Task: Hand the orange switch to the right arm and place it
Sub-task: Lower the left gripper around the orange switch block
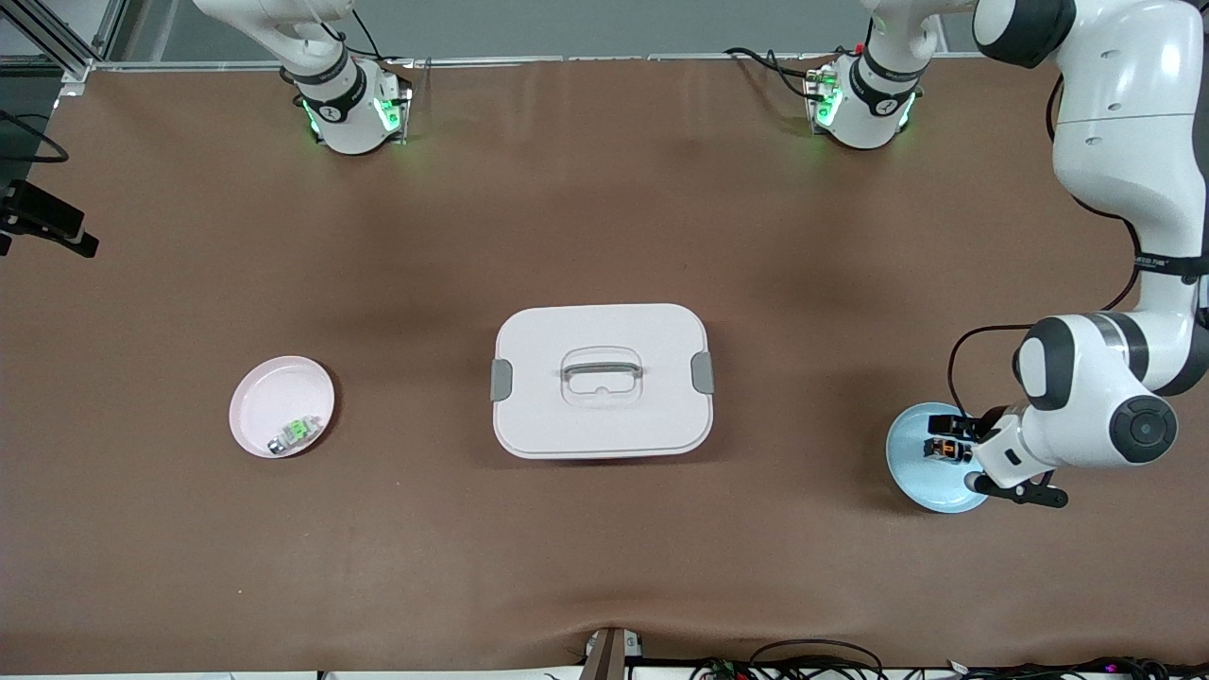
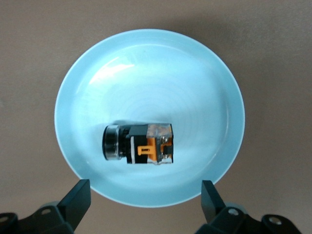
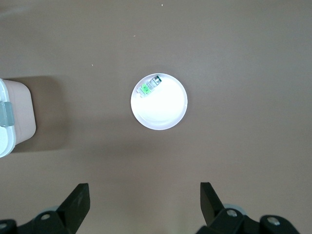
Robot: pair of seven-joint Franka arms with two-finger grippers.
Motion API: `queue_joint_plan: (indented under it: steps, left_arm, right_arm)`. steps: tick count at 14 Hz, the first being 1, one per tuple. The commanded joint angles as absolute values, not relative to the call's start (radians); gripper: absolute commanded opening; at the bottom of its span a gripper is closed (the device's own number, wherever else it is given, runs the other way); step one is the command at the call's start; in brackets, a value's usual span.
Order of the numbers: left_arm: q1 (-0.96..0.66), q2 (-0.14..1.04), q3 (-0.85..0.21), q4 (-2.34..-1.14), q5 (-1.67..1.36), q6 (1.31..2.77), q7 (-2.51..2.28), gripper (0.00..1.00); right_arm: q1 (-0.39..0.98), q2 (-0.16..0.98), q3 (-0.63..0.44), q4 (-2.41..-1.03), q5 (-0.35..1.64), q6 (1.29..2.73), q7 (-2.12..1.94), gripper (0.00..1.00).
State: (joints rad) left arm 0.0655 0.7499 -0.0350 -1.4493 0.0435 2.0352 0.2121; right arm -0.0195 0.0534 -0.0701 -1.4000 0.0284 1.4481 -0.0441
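Lying on its side in the pale blue plate [image 2: 92, 63], toward the left arm's end of the table: the orange switch [image 2: 139, 144], black body, orange face, clear block at one end and a dark round collar at the other. Seen in the front view as a small dark speck with an orange glint [image 1: 945, 450] on the same plate [image 1: 911, 472], partly covered by the arm's wrist. Hovering low over that plate: the left gripper [image 2: 146, 200], fingers [image 2: 78, 197] spread wide and holding nothing, the switch in sight between them but untouched (no contact visible in either view).

Hanging high over the pink plate [image 3: 165, 109]: the right gripper [image 3: 145, 200], fingers [image 3: 209, 197] likewise spread wide, empty. Seen in the front view as a small dark shape at the far left edge.

Resting in the pink plate [image 1: 260, 406], toward the right arm's end of the table: a small silver part with a green face [image 1: 293, 433], tucked against the rim nearest the front camera.

Sitting mid-table between the two plates: a white lidded box [image 1: 602, 380], grey clips on two sides, clear handle on top, closed. Corner of it also visible in the right wrist view [image 3: 12, 122]. Covering the table: a brown mat [image 1: 604, 217].
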Motion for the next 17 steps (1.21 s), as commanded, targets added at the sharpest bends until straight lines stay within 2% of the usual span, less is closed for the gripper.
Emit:
queue_joint_plan:
  steps: [1, 17]
  left_arm:
    - [0.067, 0.795, -0.038, -1.419, 0.052, 2.06, 0.251, 1.0]
    - [0.069, 0.848, -0.032, -1.419, 0.06, 2.218, 0.282, 1.0]
  right_arm:
    - [-0.029, 0.037, -0.064, -1.411, 0.026, 1.454, -0.054, 1.0]
    - [-0.043, 0.037, -0.067, -1.411, 0.028, 1.454, -0.097, 1.0]
